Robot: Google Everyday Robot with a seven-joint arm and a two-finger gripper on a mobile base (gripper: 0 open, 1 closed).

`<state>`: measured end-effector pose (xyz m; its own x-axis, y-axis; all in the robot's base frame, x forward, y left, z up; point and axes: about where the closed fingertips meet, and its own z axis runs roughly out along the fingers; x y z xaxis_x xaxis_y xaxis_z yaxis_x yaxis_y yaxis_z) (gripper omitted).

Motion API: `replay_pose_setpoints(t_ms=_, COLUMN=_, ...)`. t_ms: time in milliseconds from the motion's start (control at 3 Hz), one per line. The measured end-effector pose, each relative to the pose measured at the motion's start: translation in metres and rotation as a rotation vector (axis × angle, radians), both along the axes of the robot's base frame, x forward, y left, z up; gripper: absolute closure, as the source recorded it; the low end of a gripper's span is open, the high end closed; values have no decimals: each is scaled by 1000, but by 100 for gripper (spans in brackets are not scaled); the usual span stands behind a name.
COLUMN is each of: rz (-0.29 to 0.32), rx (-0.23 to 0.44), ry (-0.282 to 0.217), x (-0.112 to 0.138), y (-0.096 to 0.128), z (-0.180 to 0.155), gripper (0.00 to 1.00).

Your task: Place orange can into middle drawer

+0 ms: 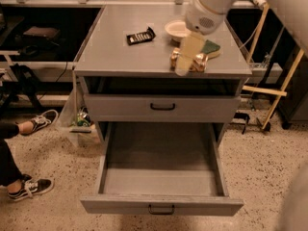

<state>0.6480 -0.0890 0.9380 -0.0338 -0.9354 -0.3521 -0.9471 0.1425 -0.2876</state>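
The tool [184,64] hangs over the table [120,57], covering the middle of the orange can [201,62] lying just behind it near the front edge. I cannot tell whether the tool is clenched or released. The middle drawer [161,177] stands pulled open well below it.

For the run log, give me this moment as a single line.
gripper: at orange can on cabinet top | middle drawer: open, can not inside | placement: not yet done

Cream hand [185,57] overlaps the gold-orange, brown-mottled can [201,62] at the grey desk's [115,57] four o'clock; grey drawer [163,182], black handle [161,209].
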Motion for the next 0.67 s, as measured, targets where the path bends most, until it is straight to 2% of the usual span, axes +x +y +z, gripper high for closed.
replay_pose_setpoints(t_ms=333, rz=8, rx=-17, ry=-3, x=53, y=25, z=-6, gripper=0)
replay_pose_setpoints(t_ms=667, rz=-48, rx=-21, ry=33, x=90, y=18, z=-26, gripper=0)
